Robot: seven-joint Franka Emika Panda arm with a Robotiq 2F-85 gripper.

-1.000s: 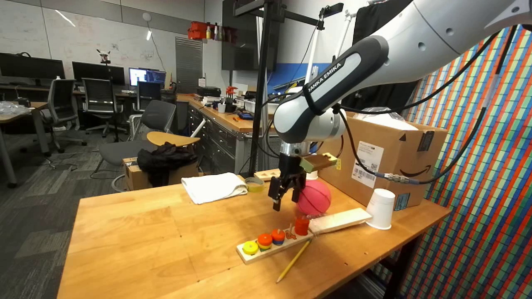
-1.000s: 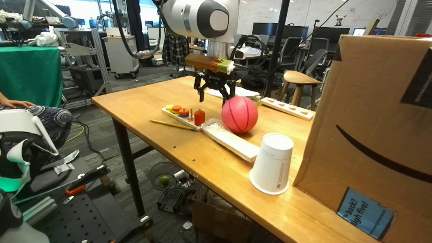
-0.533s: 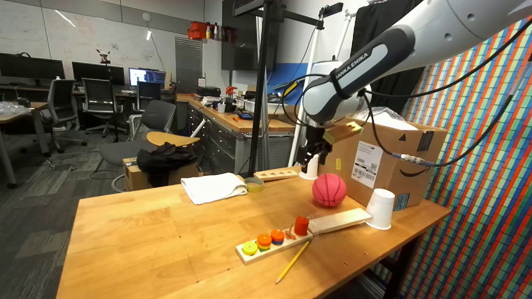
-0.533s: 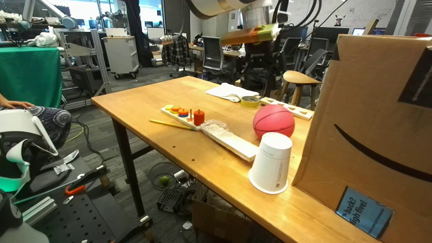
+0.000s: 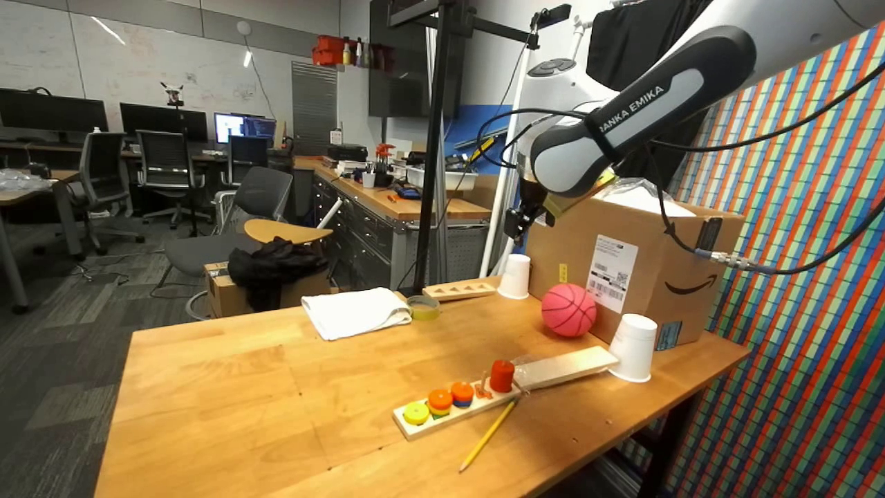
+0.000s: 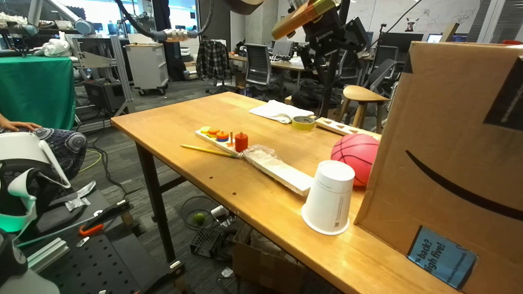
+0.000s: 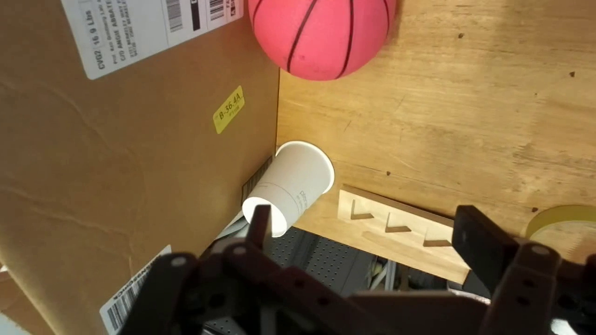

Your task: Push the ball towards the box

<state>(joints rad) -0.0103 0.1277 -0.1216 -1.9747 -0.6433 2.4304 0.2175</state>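
The pink-red ball [image 5: 568, 310] with dark seams rests on the table right beside the large brown cardboard box [image 5: 657, 277]. I cannot tell whether they touch. In an exterior view the ball [image 6: 353, 153] is partly hidden by a white cup and the box edge [image 6: 449, 143]. In the wrist view the ball [image 7: 323, 35] is at the top, next to the box side [image 7: 177, 139]. My gripper [image 5: 520, 232] is raised above the table near the box's far end, apart from the ball. In the wrist view its fingers [image 7: 363, 223] are wide apart with nothing between them.
White cups stand near the box, one at the front [image 5: 633, 348] and one at the far corner [image 5: 514, 277]. A wooden slat [image 5: 567, 366], a toy ring board [image 5: 456, 411], a pencil [image 5: 488, 436], a tape roll [image 5: 423, 308] and a white cloth [image 5: 356, 312] lie on the table.
The ball has moved across the table to the box. My gripper, which was beside the ball, has risen and moved away towards the box's far end, tilting.
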